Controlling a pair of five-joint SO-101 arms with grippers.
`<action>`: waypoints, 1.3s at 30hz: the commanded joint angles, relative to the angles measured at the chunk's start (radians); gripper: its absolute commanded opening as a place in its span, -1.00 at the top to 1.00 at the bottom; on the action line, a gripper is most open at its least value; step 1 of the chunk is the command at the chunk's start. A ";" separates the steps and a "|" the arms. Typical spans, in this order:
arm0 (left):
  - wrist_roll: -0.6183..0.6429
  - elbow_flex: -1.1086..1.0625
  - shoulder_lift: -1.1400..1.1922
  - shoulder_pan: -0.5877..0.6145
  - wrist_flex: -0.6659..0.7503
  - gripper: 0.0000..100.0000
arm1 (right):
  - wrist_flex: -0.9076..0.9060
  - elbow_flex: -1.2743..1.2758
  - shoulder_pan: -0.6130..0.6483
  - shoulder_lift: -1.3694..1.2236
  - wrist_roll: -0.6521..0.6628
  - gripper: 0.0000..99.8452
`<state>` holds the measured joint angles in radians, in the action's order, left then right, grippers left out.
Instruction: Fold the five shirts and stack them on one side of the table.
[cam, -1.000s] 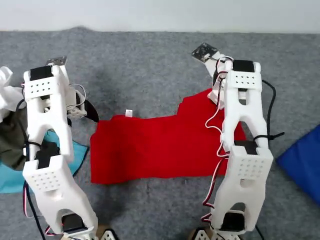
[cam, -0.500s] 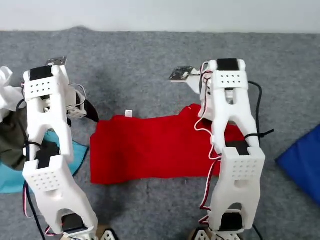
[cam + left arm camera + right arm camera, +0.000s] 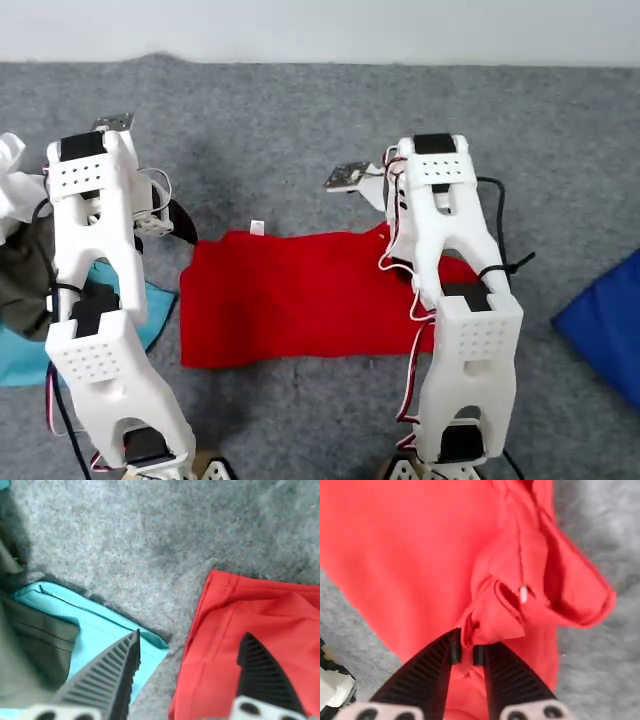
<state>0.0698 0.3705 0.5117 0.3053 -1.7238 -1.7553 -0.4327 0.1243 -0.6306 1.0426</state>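
A red shirt lies spread on the grey carpet between the two arms. My right gripper is shut on a bunched fold of the red shirt, held above the rest of the cloth. In the high view the right arm stands over the shirt's right end. My left gripper is open, hovering over the carpet between the red shirt's left edge and a light blue shirt. The left arm stands at the table's left.
A pile of clothes lies at the left edge: a light blue shirt, a dark olive one and a white one. A dark blue shirt lies at the right edge. Grey carpet stretches behind the arms.
The right arm has swung leftward, dragging the red shirt's right end over toward the middle. The left arm has not moved.
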 commanded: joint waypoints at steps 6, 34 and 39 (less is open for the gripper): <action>0.006 0.004 -0.008 0.000 -0.031 0.39 | 0.094 -0.021 -0.039 0.154 -0.058 0.98; 0.006 -0.051 -0.017 0.006 -0.031 0.51 | 0.533 -0.023 -0.325 -0.025 -0.275 0.62; 0.006 -0.051 -0.017 -0.002 -0.031 0.51 | 0.527 -0.023 -0.305 0.008 -0.273 0.60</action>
<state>0.0698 0.3168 0.5117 0.3053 -1.7238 -1.2213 -0.4312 -0.1872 -0.6720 0.7787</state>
